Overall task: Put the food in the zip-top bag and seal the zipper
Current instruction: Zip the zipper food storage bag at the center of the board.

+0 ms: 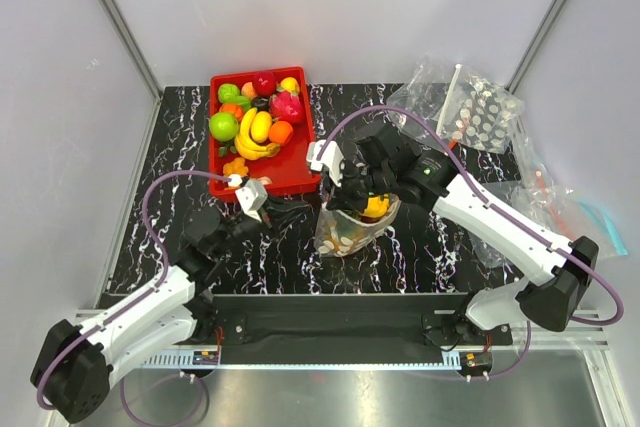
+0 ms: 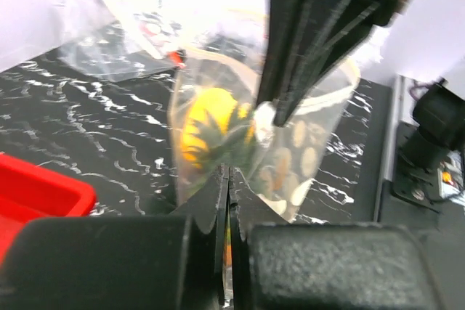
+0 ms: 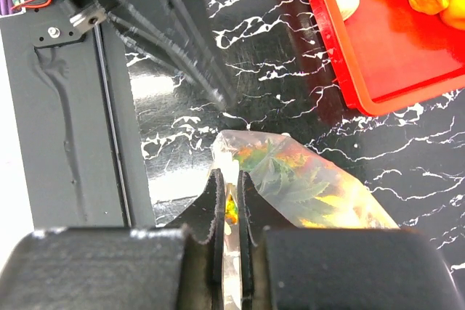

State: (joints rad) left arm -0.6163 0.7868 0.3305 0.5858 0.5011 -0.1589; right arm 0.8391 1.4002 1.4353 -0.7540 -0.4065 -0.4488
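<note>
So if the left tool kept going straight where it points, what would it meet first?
The left tool would meet the zip-top bag just ahead, then the pineapple inside it. Whether tool and bag touch is unclear.

You were looking at a black surface veined with white like marble, glossy enough that the right wrist view caught a pale glare lying across it. Plain, pale panels closed it in on three sides: a back wall, a left wall and a right wall. Slim metal posts ran up the two far corners where the panels met. Along your near edge a silver rail crossed the whole width, and below it lay a dull grey sheet. The light was even and soft, with no hard shadows.
</note>
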